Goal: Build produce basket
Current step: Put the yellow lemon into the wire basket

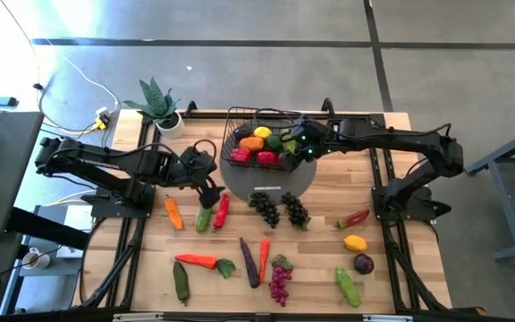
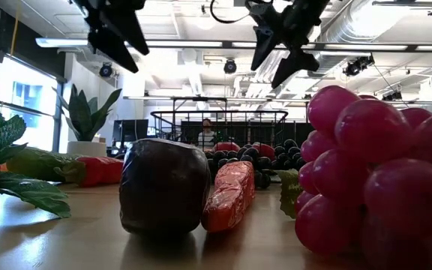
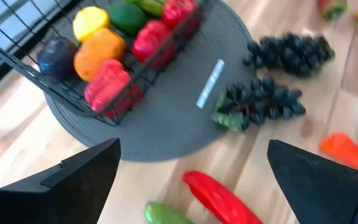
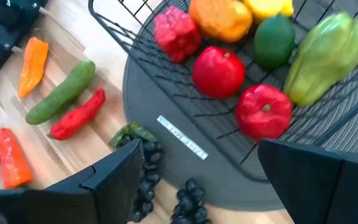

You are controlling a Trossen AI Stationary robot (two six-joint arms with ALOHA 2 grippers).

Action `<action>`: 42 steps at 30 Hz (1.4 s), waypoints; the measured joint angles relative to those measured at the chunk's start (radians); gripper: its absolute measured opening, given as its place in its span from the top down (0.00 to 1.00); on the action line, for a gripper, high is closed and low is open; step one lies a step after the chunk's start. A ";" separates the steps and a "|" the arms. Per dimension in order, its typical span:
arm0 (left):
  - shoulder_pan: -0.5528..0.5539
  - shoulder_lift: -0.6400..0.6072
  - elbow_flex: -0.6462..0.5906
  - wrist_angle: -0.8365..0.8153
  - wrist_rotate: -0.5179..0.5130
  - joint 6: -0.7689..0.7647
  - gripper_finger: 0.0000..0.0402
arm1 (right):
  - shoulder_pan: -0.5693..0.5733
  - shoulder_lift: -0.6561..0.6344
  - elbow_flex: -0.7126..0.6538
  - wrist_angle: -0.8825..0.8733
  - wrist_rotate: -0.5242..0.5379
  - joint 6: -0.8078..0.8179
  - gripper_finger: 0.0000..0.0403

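Basket (image 1: 259, 143) sits on the grey round mat (image 1: 284, 183) at the far middle of the tabletop (image 1: 418, 259), already part filled (peppers, lemon, lime among the load). Most produce lies loose on the wood nearer you: dark grapes (image 1: 280, 207), red chili (image 1: 222, 209), cucumber (image 1: 205, 217), carrot (image 1: 174, 213).

Left tool (image 1: 208, 190) hovers above the chili and cucumber, jaws wide, empty. Right tool (image 1: 295, 150) hangs over the basket's near edge, jaws apart, holding nothing.

Step in hand, as you'd judge it: picking the next piece. Lower the right tool onto the next loose piece, close, then carry it to the basket.
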 joint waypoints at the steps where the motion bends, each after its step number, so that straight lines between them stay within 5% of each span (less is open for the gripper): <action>1: -0.012 0.000 0.000 -0.011 0.000 0.000 0.01 | 0.008 0.000 0.000 -0.002 0.000 0.017 0.25; 21: -0.183 0.000 0.000 -0.010 0.002 0.021 0.01 | 0.292 0.000 0.000 -0.216 0.000 0.317 0.25; 42: -0.204 0.000 0.000 -0.033 0.076 0.001 0.01 | 0.649 0.000 -0.014 -0.520 -0.107 0.334 0.25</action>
